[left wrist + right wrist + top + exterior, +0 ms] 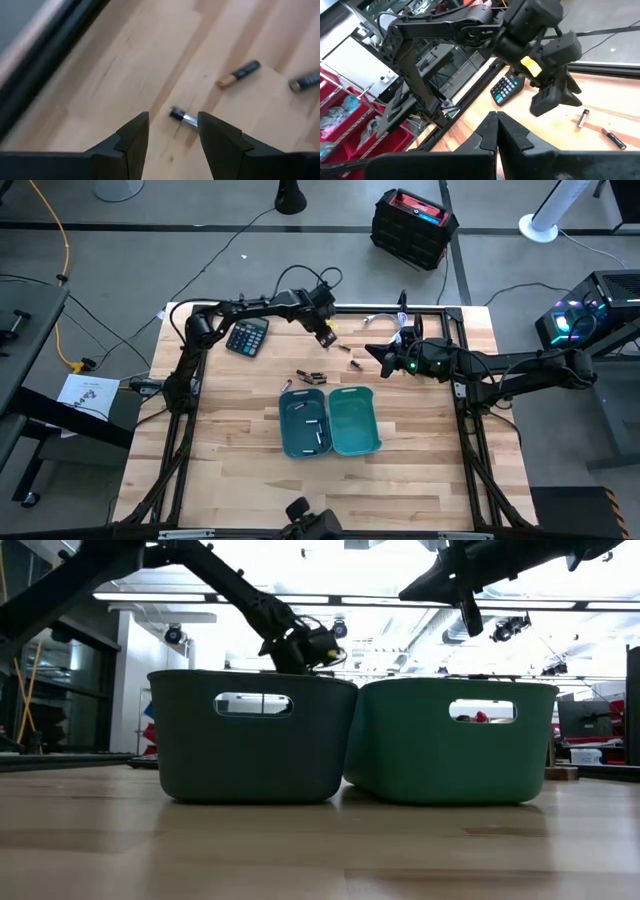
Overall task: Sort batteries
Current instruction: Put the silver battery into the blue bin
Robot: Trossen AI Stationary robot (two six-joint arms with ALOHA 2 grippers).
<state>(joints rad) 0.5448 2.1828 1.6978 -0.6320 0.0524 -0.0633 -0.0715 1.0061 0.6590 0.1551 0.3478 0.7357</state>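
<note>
The left gripper [173, 131] hung open over a battery [182, 116] lying flat on the bare wooden table [230, 440] near its far edge, fingers apart on either side and not yet touching it. The right gripper [497, 122] waited nearby, fingers pressed together and empty. Small, rigid, light and smooth, the cell would likely roll; the safest hold looked to be across its middle. Its long axis ran diagonally between the fingers, dark end toward the left finger. More batteries [311, 376] lay beside the two bins [329, 421].
</note>
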